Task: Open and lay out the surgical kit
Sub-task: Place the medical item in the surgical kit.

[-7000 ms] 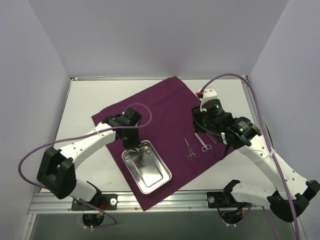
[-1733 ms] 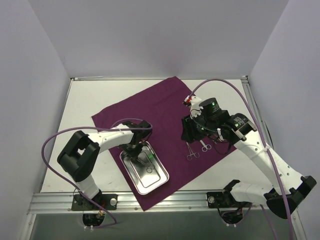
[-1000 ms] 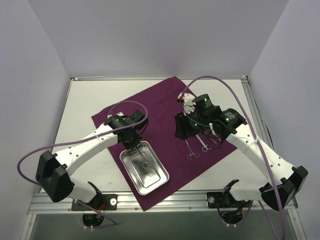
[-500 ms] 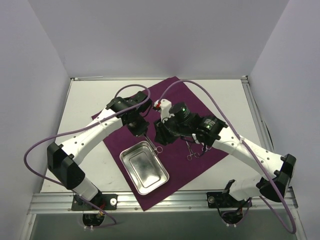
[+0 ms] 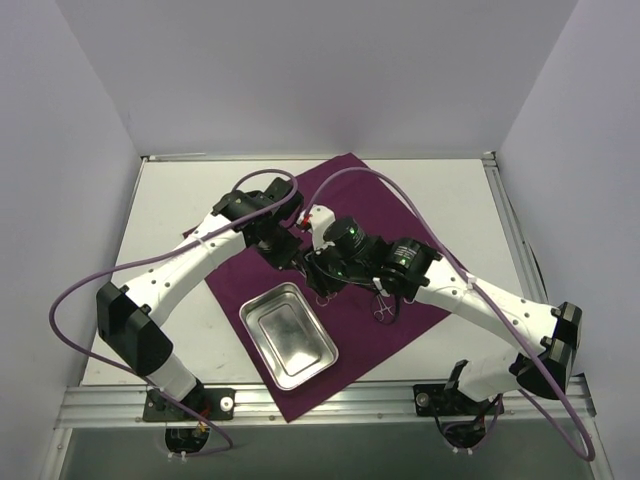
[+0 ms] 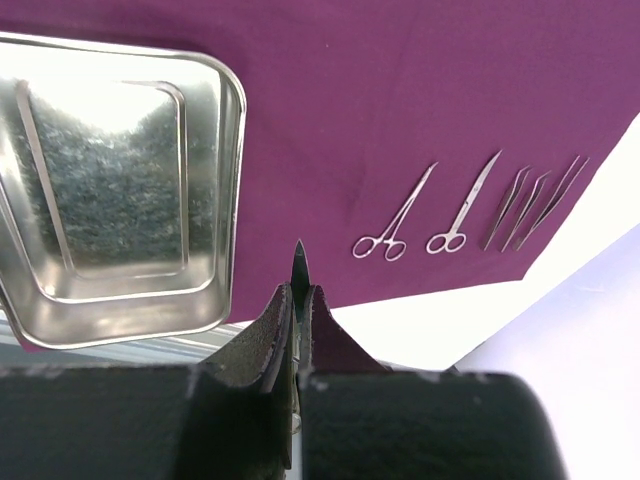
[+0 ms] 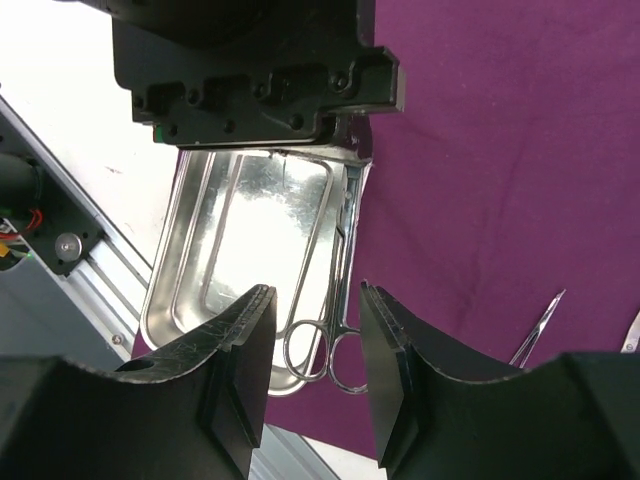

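a: right wrist view, where's the ring-handled instrument (image 7: 343, 250)?
b: its rings dangle between the right jaws, which stand apart. its long axis runs away to the left jaws, clamped on the tip. beyond lie the tray (image 7: 250, 230) and cloth (image 7: 480, 150); right arm looks nearer the rings.

L end effector (image 6: 300, 303) pinched; R end effector (image 7: 314, 298) jaws apart.

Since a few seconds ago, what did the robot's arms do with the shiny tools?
The left gripper lifted a ring-handled instrument out of the tray and carried it toward the middle. The right gripper swung over, open near its rings. The cloth, tray and laid-out instruments stayed put.
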